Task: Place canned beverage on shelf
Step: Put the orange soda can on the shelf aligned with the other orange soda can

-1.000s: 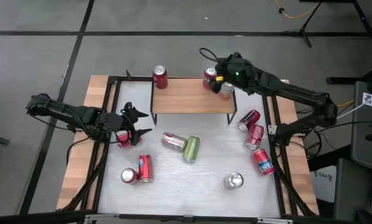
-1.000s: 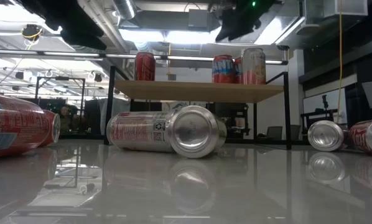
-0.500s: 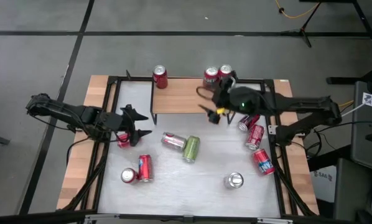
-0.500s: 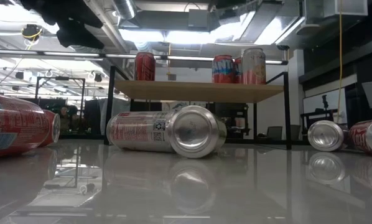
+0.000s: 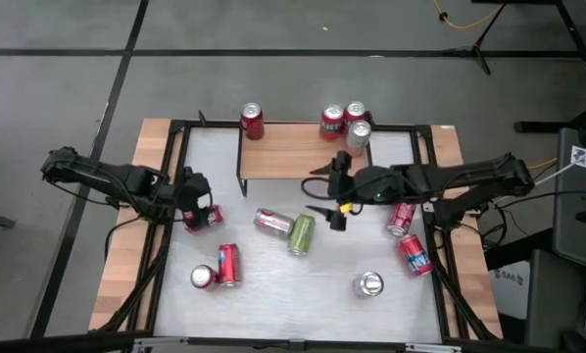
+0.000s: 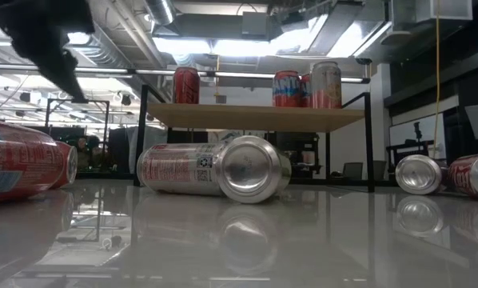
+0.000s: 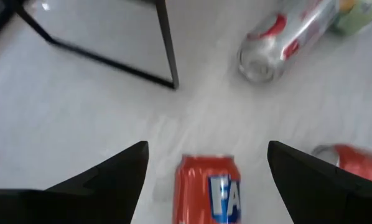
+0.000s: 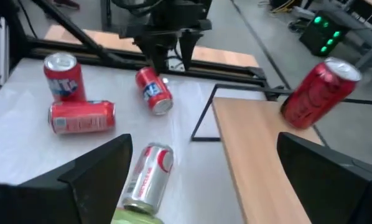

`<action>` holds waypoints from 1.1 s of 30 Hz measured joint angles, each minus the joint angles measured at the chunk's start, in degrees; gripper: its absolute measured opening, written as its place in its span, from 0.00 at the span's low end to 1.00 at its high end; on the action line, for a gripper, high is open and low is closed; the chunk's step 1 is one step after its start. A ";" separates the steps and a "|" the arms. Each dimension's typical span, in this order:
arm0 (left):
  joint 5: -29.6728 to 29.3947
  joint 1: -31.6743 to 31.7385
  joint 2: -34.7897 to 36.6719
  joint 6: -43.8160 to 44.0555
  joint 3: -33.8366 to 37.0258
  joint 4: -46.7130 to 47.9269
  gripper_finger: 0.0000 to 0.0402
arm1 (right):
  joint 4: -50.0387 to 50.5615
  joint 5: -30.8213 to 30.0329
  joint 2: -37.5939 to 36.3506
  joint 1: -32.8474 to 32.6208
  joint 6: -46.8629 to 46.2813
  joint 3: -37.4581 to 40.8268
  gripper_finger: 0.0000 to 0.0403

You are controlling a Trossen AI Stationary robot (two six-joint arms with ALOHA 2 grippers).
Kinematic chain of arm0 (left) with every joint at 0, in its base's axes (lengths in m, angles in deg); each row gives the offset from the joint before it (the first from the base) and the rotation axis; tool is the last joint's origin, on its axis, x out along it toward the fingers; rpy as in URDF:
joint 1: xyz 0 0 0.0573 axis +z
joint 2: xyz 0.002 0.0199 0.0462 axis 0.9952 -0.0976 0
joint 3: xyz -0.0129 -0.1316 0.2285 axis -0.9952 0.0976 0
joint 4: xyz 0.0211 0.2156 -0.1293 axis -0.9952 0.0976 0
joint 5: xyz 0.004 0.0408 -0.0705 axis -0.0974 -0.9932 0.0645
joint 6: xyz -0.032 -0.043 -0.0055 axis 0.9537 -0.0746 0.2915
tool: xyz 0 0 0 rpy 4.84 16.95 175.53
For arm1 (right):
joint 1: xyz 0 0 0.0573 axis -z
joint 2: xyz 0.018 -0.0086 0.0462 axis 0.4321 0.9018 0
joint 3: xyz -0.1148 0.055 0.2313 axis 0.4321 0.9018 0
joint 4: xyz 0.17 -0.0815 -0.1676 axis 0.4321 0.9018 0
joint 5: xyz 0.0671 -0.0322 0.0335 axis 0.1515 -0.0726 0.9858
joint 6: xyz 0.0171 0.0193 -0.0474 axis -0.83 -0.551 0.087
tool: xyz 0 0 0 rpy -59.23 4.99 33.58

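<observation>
Red can [image 7: 206, 190] lying on the white table [image 5: 303, 294] just left of the shelf [image 5: 291, 157] is the pickup in hand: the left gripper [image 7: 204, 163], fingers spread and empty, hangs over it and must next descend and close. Four cans already stand on the plank. Right gripper [image 5: 329, 200], likewise spread and empty, is stretched in front of the shelf above the silver can [image 5: 271, 222] and green can [image 5: 301, 233].

Showing a white glossy worktop [image 5: 293, 289], lying between light wooden edge strips [image 5: 124, 265] and sitting inside a black metal frame [image 5: 180, 126]. Resting on a grey floor [image 5: 68, 88] crossed by dark lines [image 5: 136, 29]. Trailing a yellow cable [image 5: 460, 22] near a black stand leg [image 5: 484, 47]. Glowing overhead in the low view: ceiling lights [image 6: 223, 44].
</observation>
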 joint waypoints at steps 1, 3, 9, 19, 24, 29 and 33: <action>0.64 0.00 -0.02 0.48 0.70 0.04 0.80 | 0.10 0.02 0.48 -0.24 -0.04 0.00 0.97; 2.70 0.00 -0.03 1.14 2.23 0.06 0.80 | -0.22 0.12 1.39 -0.36 -0.06 0.00 0.97; 8.12 0.00 -0.07 3.74 7.94 -0.59 0.80 | -0.21 2.66 4.18 -0.25 -2.57 0.00 0.97; 12.30 -0.02 -0.07 3.46 14.22 -7.15 0.80 | -0.44 2.67 8.14 -0.23 -4.06 0.00 0.97; 13.78 -0.02 -1.53 4.97 16.40 -9.66 0.80 | -0.48 3.56 8.98 -0.21 -4.09 0.00 0.97; 15.39 0.00 -3.80 5.49 18.10 -13.01 0.80 | -0.67 4.51 8.96 -0.23 -4.11 0.00 0.97; 15.40 -0.01 -4.82 6.52 18.28 -14.70 0.79 | -0.64 5.00 8.96 -0.23 -4.11 0.00 0.97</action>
